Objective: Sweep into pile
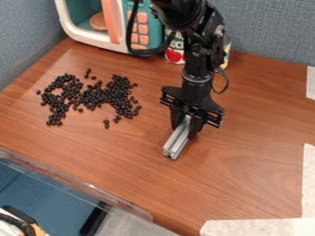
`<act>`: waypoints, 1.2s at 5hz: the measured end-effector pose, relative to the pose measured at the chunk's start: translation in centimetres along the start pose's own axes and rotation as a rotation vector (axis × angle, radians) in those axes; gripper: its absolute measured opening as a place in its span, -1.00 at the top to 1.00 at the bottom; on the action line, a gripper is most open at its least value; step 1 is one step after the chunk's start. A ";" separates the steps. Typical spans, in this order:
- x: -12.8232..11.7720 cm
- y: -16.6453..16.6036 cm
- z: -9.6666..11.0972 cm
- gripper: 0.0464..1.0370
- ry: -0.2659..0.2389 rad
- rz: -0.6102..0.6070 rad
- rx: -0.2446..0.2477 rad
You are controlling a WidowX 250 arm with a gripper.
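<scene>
My gripper hangs down right of the middle of the wooden table, with its fingers shut on a silver metal bar. The bar slants toward the lower left, its free end toward the front of the table. To the left of the gripper, black beans lie scattered in a loose, uneven patch, with a few strays around its edges. A gap of bare wood separates the beans from the bar. Whether the bar touches the table, I cannot tell.
A toy microwave stands at the back left, with cans beside it behind the arm. Blue-grey partitions border the back and left. A clear ledge runs along the front left edge. White tape marks the front right and right side.
</scene>
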State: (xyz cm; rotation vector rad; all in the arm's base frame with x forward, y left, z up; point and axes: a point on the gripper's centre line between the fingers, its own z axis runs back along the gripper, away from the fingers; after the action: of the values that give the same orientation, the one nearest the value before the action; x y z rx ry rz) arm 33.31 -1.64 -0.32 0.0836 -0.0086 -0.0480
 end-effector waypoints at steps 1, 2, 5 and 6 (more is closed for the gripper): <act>0.3 2.9 -0.2 0.33 0.004 0.068 0.035; 0.8 4.3 -0.4 0.33 -0.005 0.092 0.050; 1.9 9.0 -1.0 0.33 -0.018 0.154 0.063; 2.2 11.1 -1.3 0.33 -0.028 0.172 0.061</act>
State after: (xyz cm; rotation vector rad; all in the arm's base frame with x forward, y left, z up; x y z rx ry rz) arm 36.01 9.46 -0.71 0.1429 -0.0454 0.1226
